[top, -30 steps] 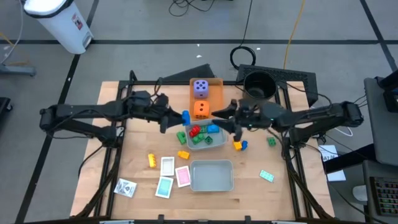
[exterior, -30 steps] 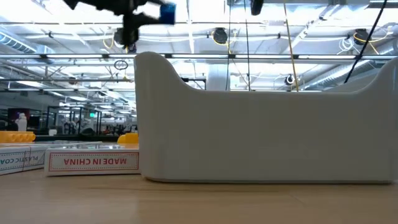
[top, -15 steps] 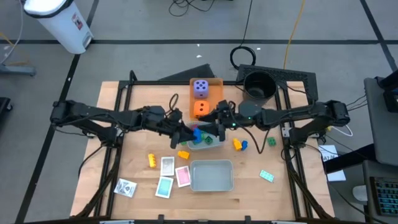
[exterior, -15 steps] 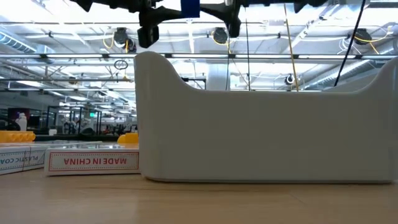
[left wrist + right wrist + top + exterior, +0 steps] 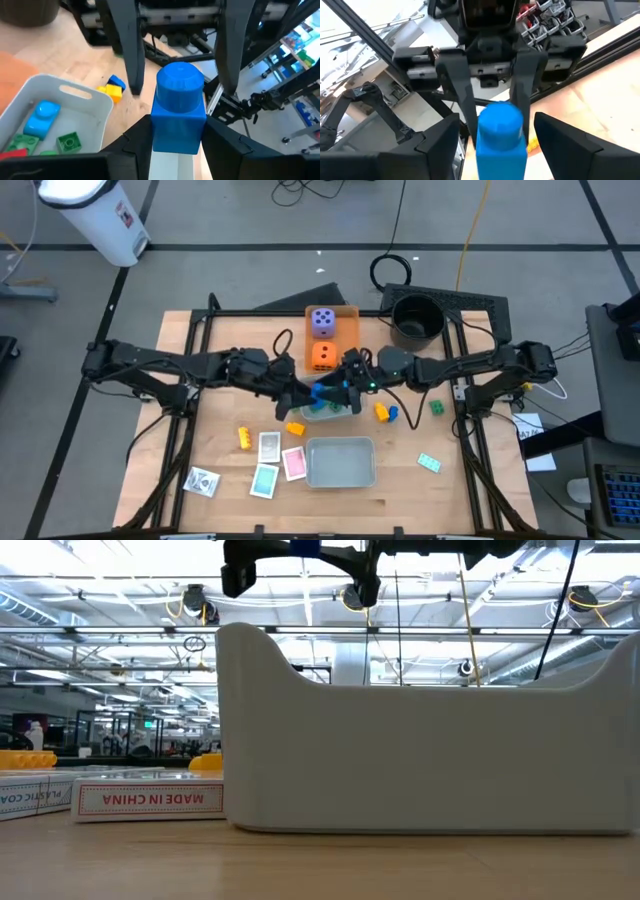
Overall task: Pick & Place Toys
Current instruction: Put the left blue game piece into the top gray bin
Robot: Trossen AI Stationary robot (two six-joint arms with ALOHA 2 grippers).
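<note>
A small blue plastic brick [image 5: 178,114] with one round stud was held clamped between the two dark fingers [image 5: 134,140] of the left gripper [image 5: 305,394]. In the high view this brick was carried above the grey rectangular tray [image 5: 345,409] at the middle of the wooden table [image 5: 190,435]. The right gripper [image 5: 350,393] was met there, facing the left one, with its fingers [image 5: 437,140] spread wide on either side of the same brick and not closed on it.

Inside that tray, the left wrist view showed a light-blue brick [image 5: 42,117] and green bricks [image 5: 67,141] lying on the floor of the tray. Just outside the tray, on its right-arm side, a yellow brick and a blue brick [image 5: 113,88] were seen touching each other on the wood.

Behind the two grippers, a purple dotted die [image 5: 322,322] and an orange dotted die [image 5: 322,356] were set on a flat orange tray [image 5: 347,325]. A second grey rectangular tray [image 5: 341,463] stood nearer the front edge. To its left, a white card [image 5: 269,447], a pink card [image 5: 294,463] and a teal card [image 5: 265,480] were laid close together, with a yellow brick [image 5: 244,438] beside them and another yellow brick [image 5: 295,428] near the first tray. A green brick [image 5: 437,408] and a teal brick [image 5: 428,463] were left well apart on the right side.
</note>
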